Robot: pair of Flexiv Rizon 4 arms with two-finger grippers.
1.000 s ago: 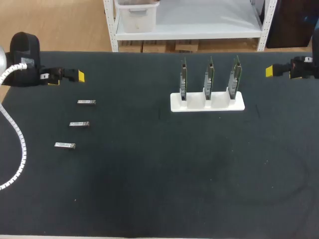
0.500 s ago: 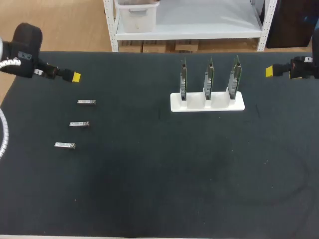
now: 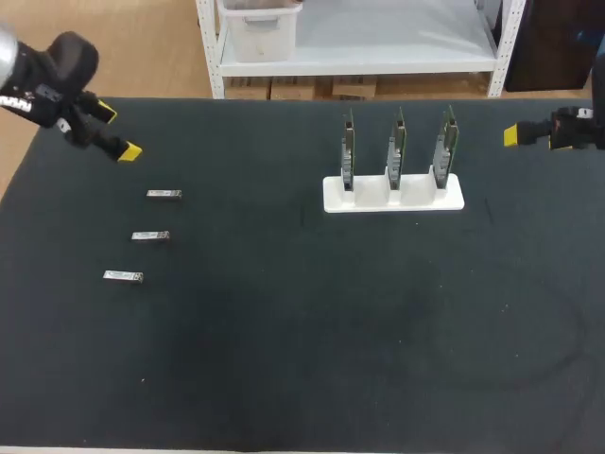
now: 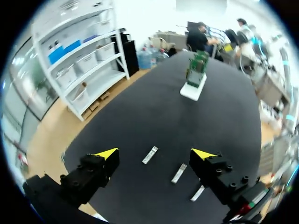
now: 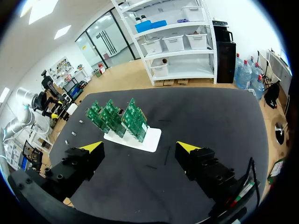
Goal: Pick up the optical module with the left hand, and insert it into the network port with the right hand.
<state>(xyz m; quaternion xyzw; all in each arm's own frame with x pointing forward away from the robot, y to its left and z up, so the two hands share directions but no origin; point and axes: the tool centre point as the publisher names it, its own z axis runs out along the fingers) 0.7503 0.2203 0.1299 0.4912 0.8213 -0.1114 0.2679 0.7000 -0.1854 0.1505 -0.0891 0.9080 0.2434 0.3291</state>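
Three small silver optical modules lie in a slanted row at the table's left: the far one (image 3: 164, 194), the middle one (image 3: 150, 235), the near one (image 3: 123, 276). My left gripper (image 3: 118, 132) hangs open above the table's far left corner, tilted down towards them. In the left wrist view the modules (image 4: 150, 155) (image 4: 179, 173) (image 4: 197, 192) lie ahead of its open fingers (image 4: 154, 153). Three green circuit boards with network ports (image 3: 397, 142) stand upright in a white holder (image 3: 393, 195). My right gripper (image 3: 512, 135) stays open at the far right edge; its wrist view shows the boards (image 5: 119, 117) ahead.
The white holder (image 5: 135, 138) sits right of the table's middle on the black mat (image 3: 302, 331). The mat's far edge (image 3: 284, 99) runs along the back.
My left arm has tilted, so its gripper now points down and right towards the modules instead of level. The right arm has kept still.
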